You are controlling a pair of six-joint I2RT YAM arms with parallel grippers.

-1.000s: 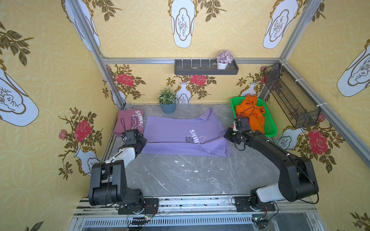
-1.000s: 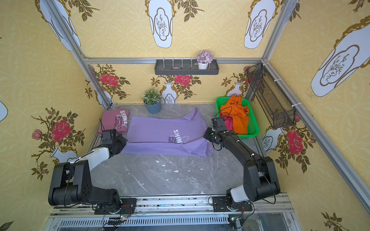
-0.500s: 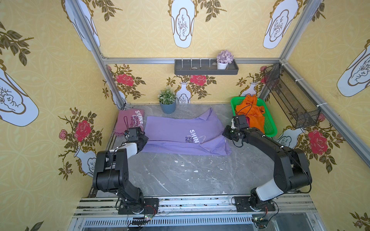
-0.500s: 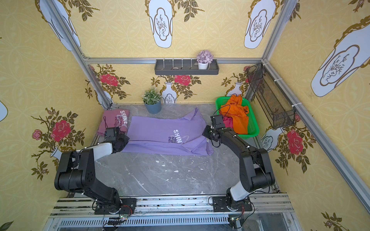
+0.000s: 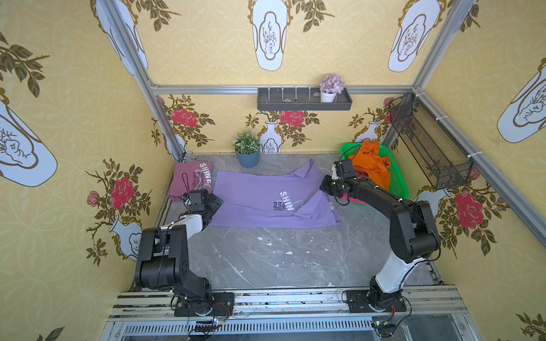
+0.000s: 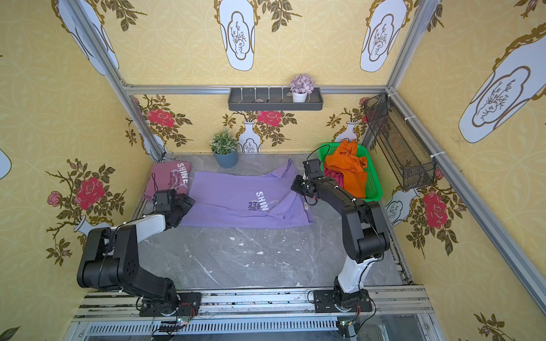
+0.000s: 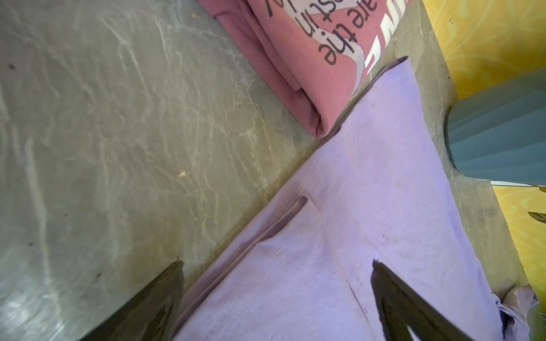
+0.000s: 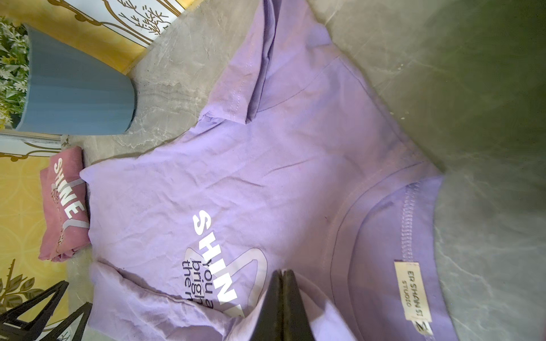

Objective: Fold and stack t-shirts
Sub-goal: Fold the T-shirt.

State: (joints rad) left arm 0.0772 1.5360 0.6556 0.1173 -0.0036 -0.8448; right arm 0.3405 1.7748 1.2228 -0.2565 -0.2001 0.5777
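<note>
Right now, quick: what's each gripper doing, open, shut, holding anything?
Left gripper: open, over the lavender purple cotton t-shirt, holding nothing.
Right gripper: shut over that shirt; a grip on cloth cannot be told.

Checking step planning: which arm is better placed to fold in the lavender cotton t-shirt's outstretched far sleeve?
Probably right. The right gripper, shut, hangs by the collar end of the lavender cotton t-shirt, nearest that sleeve; the left gripper, open, is over the hem end.

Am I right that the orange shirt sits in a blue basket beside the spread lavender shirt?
Not quite: the basket is green, not blue, as both top views show; the orange shirt does sit in it, beside the spread lavender shirt.
</note>
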